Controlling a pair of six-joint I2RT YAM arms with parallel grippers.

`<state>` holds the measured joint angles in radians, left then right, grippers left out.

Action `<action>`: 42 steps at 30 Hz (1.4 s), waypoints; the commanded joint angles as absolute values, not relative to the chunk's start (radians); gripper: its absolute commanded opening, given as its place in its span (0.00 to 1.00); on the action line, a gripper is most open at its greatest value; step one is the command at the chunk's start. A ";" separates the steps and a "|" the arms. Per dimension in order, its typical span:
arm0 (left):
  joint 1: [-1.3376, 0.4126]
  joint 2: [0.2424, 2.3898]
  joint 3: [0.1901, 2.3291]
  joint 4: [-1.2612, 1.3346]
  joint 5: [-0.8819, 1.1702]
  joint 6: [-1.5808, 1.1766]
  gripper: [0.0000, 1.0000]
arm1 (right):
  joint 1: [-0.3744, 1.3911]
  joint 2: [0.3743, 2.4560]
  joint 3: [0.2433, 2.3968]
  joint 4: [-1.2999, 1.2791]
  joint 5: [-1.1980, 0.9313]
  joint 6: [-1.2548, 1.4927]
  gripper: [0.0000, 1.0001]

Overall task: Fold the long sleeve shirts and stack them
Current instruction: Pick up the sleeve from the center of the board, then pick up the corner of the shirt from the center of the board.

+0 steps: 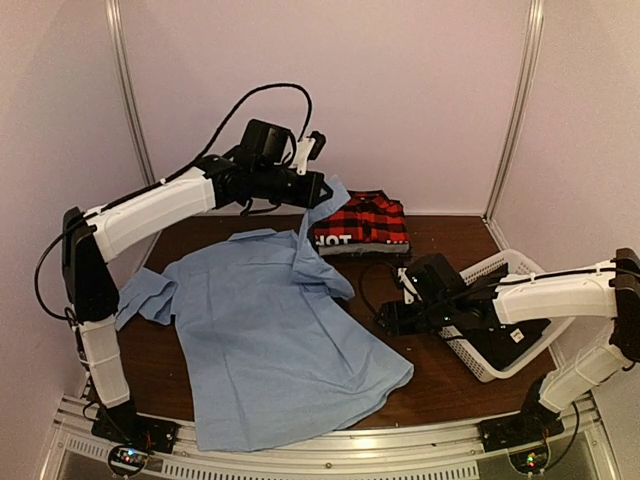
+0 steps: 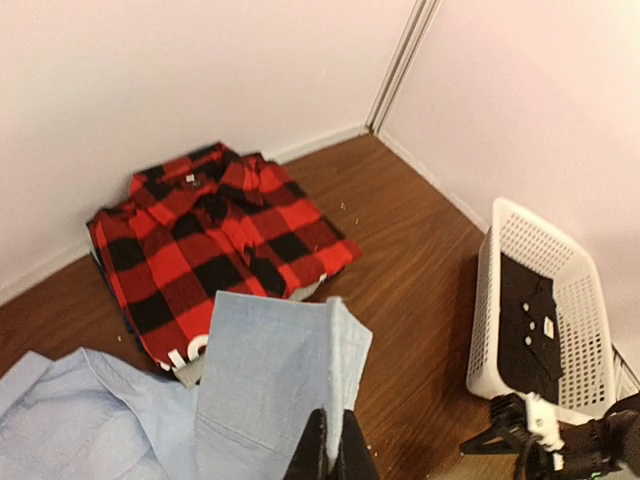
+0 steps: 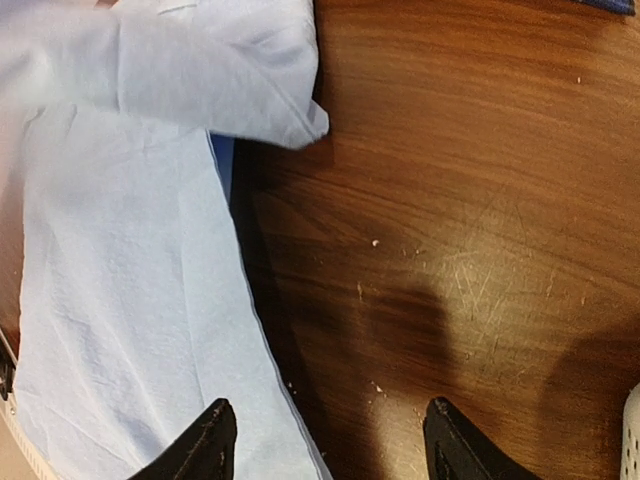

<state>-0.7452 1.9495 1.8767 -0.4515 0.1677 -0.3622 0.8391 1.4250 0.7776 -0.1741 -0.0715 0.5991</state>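
The blue shirt [image 1: 265, 340] lies spread by the worktop's [image 1: 445, 375] near edge, and the plaid shirt [image 1: 365, 222] sits folded at the far edge. The left hand [image 1: 322, 190] grasps the blue shirt's lifted sleeve [image 2: 280, 370], to fold inward next, I think. The right hand [image 1: 388, 320] hangs released.

Top external view. I have the left arm reaching across the back of the wooden table [image 1: 445, 240]; the left gripper [image 1: 326, 190] pinches one sleeve [image 1: 335, 198] of the light blue shirt [image 1: 270, 330] and holds it raised above the cloth. The shirt's body lies spread open over the middle of the table, its hem at the near edge. Behind it, against the back wall, lies the red-and-black plaid shirt [image 1: 362, 222], folded into a compact rectangle. My right arm extends leftward, the right gripper [image 1: 385, 322] low over bare wood just beside the blue shirt's right edge. The white mesh basket [image 1: 497, 262] sits tilted at the right, partly behind that arm, holding a dark item [image 1: 500, 345].
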 commanded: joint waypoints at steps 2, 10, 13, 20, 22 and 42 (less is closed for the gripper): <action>-0.734 1.892 1.909 -0.332 0.134 -0.326 0.00 | 0.855 1.407 0.715 -0.177 -0.062 0.625 0.65; -0.718 1.858 1.907 -0.223 0.098 -0.388 0.00 | 0.896 1.355 0.635 -0.159 -0.071 0.689 0.64; -0.713 1.857 1.924 -0.195 0.096 -0.405 0.00 | 0.927 1.352 0.619 -0.152 -0.072 0.712 0.63; -0.703 1.847 1.953 -0.142 0.089 -0.407 0.00 | 0.984 1.364 0.604 -0.148 -0.056 0.747 0.56; -0.700 1.844 1.967 -0.134 0.089 -0.403 0.00 | 0.994 1.359 0.605 -0.158 -0.046 0.758 0.52; -0.686 1.779 2.004 -0.059 0.000 -0.385 0.00 | 1.085 1.237 0.588 -0.257 -0.005 0.848 0.00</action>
